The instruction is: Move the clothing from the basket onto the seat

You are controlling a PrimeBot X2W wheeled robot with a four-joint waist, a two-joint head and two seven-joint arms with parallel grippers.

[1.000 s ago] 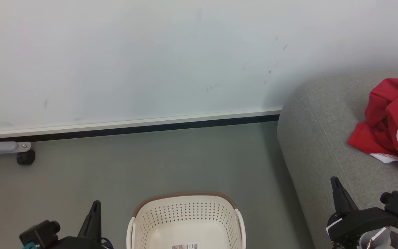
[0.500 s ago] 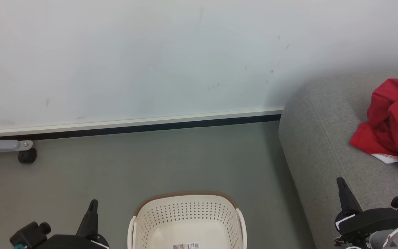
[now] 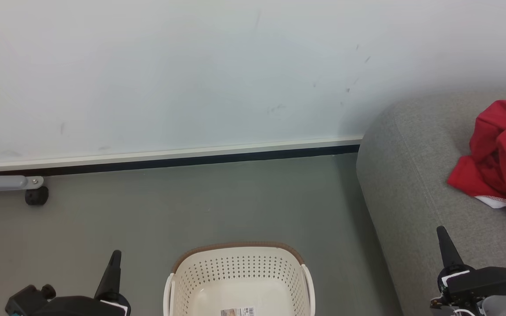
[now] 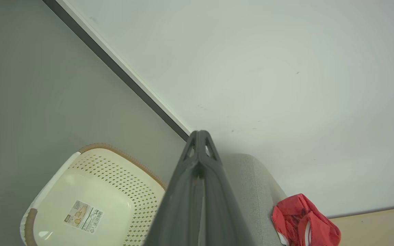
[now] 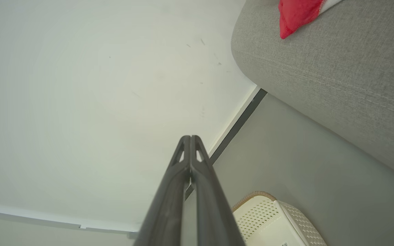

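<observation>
At the far left of the head view we see a grey metal leg [image 3: 2, 183] ending in a black caster [image 3: 36, 195], standing on the grey floor [image 3: 218, 202] close to the dark baseboard [image 3: 169, 161] under the pale wall [image 3: 191, 79]. Next comes the left pincer [image 3: 115, 256], low in the picture, its two dark fingers pressed together into a single point, pinching nothing and hanging over bare floor just left of the basket. The basket [image 3: 235, 268] sits upright on the floor at the bottom middle, brown band along its far rim, perforated walls all around, and a paper label [image 3: 237, 312] lying on its pale bottom. To its right, past a strip of floor, the big grey seat [image 3: 406, 184] rises with its rounded corner near the wall. The right pincer [image 3: 442, 233] stands in front of the seat's near part; in the right wrist view we see its fingers pressed together too, gripping nothing, aimed at the wall and clear of the upholstery. Farthest right, the clothing [image 3: 499, 162] lies on the seat top in a crumpled red heap with white trim, cut off by the picture's edge and well apart from the basket; we cannot tell whether the heap is one garment or two.
</observation>
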